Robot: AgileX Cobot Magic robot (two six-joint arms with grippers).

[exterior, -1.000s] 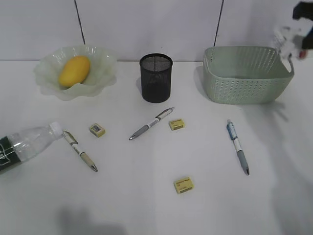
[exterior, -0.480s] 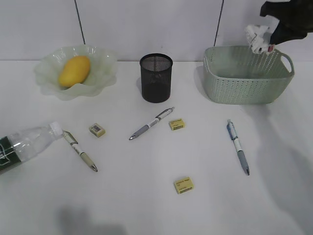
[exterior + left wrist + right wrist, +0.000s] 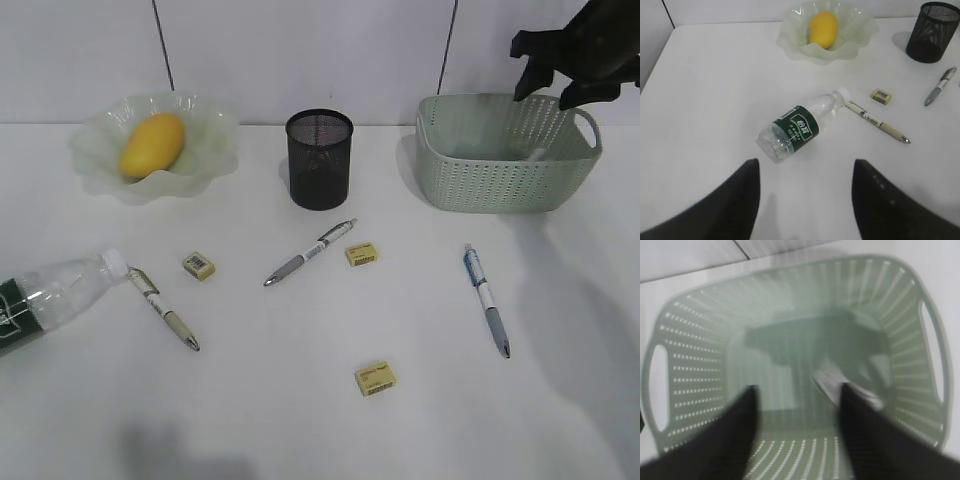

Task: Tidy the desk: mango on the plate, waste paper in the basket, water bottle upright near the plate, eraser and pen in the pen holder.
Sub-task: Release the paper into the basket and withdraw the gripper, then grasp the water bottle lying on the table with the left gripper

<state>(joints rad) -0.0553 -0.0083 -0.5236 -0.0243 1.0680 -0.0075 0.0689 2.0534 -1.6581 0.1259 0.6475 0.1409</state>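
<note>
The right gripper [image 3: 552, 88] hangs spread and empty over the basket [image 3: 500, 175], where a blurred white streak, apparently the waste paper [image 3: 840, 387], shows. The left gripper [image 3: 805, 192] is also spread, above the lying water bottle [image 3: 800, 125]. The mango [image 3: 152, 144] sits in the plate [image 3: 205, 160].

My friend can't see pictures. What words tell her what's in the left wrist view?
A water bottle lies on its side on a white desk, beyond the open left gripper fingers. Behind it sit a mango on a green plate, a pen, an eraser and a black pen holder.

Pale grey wall [image 3: 300, 50] behind, two thin dark vertical seams [image 3: 162, 45], soft even light
</note>
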